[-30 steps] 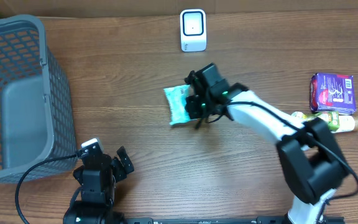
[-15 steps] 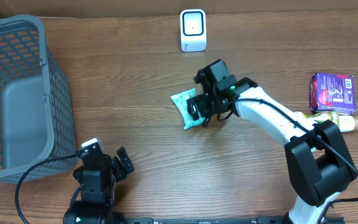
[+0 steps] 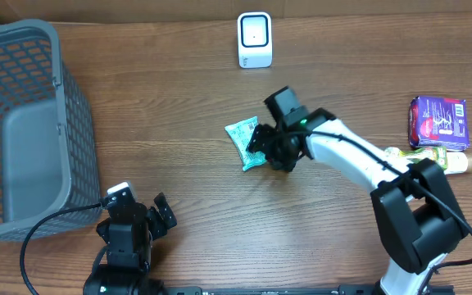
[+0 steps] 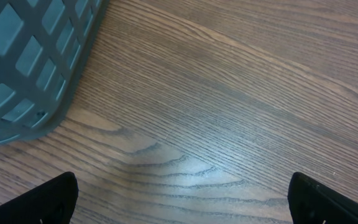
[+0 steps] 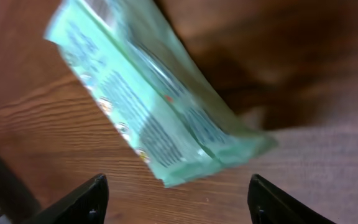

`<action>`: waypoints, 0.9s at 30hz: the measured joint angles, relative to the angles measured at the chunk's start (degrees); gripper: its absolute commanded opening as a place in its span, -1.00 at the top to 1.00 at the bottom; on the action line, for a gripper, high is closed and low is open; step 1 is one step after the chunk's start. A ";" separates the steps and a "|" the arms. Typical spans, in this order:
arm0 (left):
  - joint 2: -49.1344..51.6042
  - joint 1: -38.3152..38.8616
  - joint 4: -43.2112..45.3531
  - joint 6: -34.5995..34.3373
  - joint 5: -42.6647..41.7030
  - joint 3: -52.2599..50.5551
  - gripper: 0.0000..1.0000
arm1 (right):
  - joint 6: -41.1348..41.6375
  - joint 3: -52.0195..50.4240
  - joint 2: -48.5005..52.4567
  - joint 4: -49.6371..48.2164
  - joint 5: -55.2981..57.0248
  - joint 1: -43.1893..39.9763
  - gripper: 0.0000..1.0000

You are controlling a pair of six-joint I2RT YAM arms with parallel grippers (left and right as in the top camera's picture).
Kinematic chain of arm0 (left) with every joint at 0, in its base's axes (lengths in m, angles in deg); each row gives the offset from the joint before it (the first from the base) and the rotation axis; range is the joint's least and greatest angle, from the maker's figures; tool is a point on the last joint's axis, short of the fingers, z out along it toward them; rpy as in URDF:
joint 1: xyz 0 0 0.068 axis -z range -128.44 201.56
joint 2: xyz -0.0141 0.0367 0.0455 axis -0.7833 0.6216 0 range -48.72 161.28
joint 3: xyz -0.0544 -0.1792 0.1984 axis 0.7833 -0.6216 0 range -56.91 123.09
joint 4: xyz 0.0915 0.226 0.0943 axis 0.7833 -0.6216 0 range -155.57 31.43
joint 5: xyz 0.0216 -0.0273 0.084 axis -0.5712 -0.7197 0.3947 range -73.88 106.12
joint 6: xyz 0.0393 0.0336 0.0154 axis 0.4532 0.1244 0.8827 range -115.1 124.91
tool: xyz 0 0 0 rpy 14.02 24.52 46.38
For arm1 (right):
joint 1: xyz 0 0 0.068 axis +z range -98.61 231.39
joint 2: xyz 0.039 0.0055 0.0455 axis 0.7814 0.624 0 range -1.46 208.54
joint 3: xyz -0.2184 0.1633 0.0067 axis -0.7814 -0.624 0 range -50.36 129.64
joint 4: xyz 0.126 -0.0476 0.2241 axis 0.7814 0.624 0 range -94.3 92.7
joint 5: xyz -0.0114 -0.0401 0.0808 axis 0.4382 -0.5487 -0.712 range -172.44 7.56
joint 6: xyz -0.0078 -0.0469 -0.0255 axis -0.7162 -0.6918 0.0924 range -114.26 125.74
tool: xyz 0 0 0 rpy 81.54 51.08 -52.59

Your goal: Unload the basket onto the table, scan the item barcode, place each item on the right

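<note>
packet loose at mid-counter, both hands empty

at the bottom left of the overhead frame the left hand [image 3: 140, 211] sits spread wide and holds nothing, with the grey basket [image 3: 23, 49] behind it. at the centre, the right hand [image 5: 176, 200] is just beside the green packet [image 5: 148, 106], fingers apart and gripping nothing. the packet lies on the counter [image 3: 179, 98]. at the top centre, well apart, stands the white scanner [image 3: 254, 39]. the risk, as i judge it: the thin wrapper may skid or crumple when the fingers close on its edge. a weak pinch could drop it on the way, or the barcode could end up facing away from the scanner.
</note>
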 measured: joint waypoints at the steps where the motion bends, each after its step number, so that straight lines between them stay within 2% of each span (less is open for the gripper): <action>1: 0.00 0.00 0.00 0.02 -0.02 0.00 -0.99 | 1.38 -0.42 0.00 -0.13 1.20 0.70 -0.40; 5: 0.00 0.00 0.00 0.00 -0.02 0.00 -0.99 | 5.16 -2.10 0.00 -3.23 5.27 2.21 -0.29; 8: 0.00 0.00 0.00 0.00 -0.02 0.00 -0.99 | 6.60 -3.74 0.00 -6.29 8.55 2.62 -0.06; 12: 0.00 0.00 0.00 0.00 0.00 0.00 -0.99 | 6.12 -4.63 0.00 -8.17 13.11 2.82 0.07; 20: 0.00 0.00 0.00 0.00 0.00 0.00 -0.99 | -3.93 -4.87 0.00 -20.26 16.70 1.51 0.03; 24: 0.00 0.00 0.00 0.00 -0.02 0.00 -0.99 | -8.07 -4.87 0.00 -20.52 16.41 0.22 -0.25; 27: 0.00 0.00 0.00 0.00 -0.02 0.00 -0.99 | -9.55 -4.87 0.00 -19.08 14.82 -0.24 -0.30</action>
